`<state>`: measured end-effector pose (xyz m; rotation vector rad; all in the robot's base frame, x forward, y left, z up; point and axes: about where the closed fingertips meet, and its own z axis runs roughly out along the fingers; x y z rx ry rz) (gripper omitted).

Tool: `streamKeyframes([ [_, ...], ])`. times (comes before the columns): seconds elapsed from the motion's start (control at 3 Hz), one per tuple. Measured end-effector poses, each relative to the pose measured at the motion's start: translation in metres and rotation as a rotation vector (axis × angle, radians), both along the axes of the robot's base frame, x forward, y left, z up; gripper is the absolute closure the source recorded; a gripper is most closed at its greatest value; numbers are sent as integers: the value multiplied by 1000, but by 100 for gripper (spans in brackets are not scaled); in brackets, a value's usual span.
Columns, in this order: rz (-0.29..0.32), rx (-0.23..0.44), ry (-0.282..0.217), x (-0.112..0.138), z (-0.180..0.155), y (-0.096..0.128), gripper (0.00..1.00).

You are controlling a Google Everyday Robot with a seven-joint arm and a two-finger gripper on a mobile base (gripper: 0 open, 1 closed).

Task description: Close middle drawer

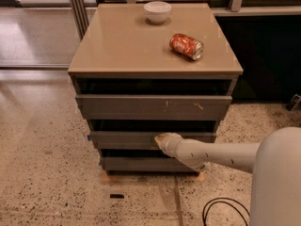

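The middle drawer (122, 139) is a wide grey-brown front with no marks, set under the scratched top drawer front (155, 107). It sticks out only slightly past the bottom drawer front (136, 164). My gripper (158, 141) is at the end of the white arm that comes in from the right, and its tip rests against the middle drawer's front, a little right of centre.
On the cabinet top (127, 46) stand a white bowl (157, 11) at the back and a red can (186, 46) lying on its side. A black cable (221, 211) lies on the speckled floor at the lower right. A small dark object (116, 196) lies in front of the cabinet.
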<state>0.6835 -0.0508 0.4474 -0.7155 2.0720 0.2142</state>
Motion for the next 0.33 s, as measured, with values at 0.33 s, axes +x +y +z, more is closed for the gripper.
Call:
streamKeyframes([
  [0.33,0,0,0,-1,0,0,100],
])
